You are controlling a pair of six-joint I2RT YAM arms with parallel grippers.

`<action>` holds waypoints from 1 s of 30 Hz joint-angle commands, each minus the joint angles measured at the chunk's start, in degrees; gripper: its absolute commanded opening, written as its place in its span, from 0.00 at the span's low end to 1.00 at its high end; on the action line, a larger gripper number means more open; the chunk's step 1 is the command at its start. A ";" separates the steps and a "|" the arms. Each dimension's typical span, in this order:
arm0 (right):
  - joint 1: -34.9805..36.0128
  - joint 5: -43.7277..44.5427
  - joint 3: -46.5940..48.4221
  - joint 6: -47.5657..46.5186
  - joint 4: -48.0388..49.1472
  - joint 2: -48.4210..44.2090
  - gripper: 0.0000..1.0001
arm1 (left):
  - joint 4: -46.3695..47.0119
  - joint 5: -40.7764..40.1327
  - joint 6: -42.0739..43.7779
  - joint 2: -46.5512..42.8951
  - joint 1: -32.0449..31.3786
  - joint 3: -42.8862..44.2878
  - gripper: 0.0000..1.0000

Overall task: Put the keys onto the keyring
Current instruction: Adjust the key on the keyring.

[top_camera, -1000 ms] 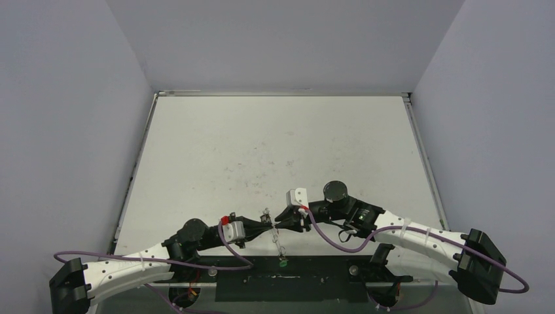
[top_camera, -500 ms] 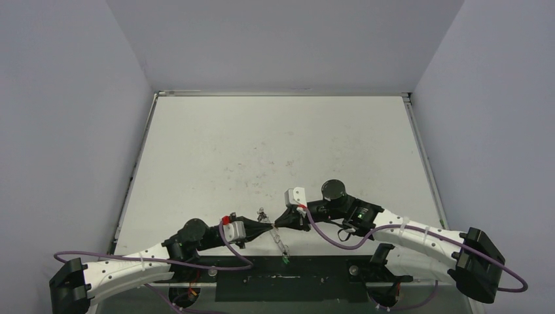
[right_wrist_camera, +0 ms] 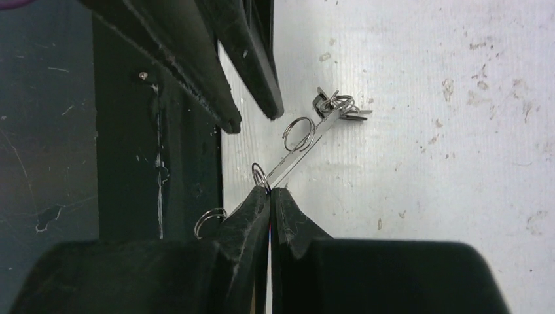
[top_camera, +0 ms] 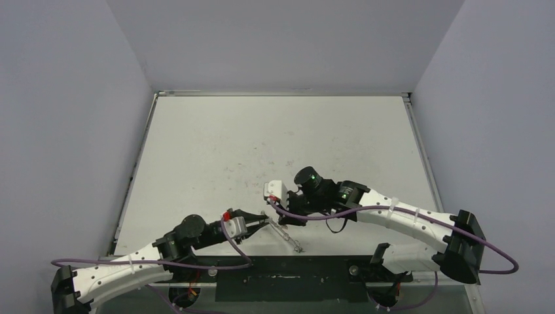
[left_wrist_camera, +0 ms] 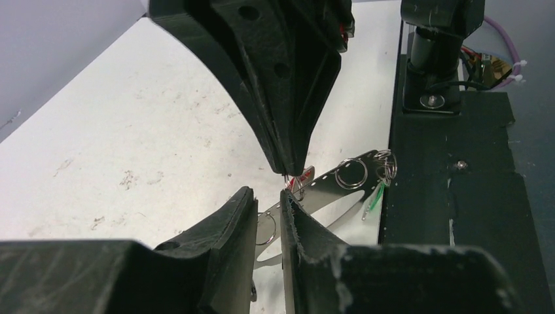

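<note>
With the right hand (left_wrist_camera: 288,171) pinched shut on what looks like the red-tagged key (left_wrist_camera: 303,176) and the left hand (left_wrist_camera: 266,196) a little apart at the keyring (top_camera: 290,241), low centre of the overhead view, I'd close the left firmly on the ring before threading.

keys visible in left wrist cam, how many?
2: red-tagged key pinched at the right gripper's tips, just over the keyring; green-tagged key at the keyring's far end, beside the black base plate. Little beyond the coloured tags shows.
</note>
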 commanded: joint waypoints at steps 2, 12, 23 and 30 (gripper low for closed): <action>3.18 10.05 10.15 2.00 -12.83 6.55 0.00 | -2.24 1.08 1.27 3.51 -0.19 3.17 0.18; 5.98 12.67 16.24 5.00 -13.24 10.58 0.00 | 4.15 3.28 -0.29 12.31 -0.19 3.23 0.18; 6.32 12.33 15.90 5.27 -12.57 10.49 0.00 | 9.18 3.47 -2.12 13.63 -0.19 1.85 0.22; 6.36 11.27 15.10 5.94 -10.73 10.14 0.00 | 11.02 4.02 -3.24 15.83 -0.19 1.98 0.17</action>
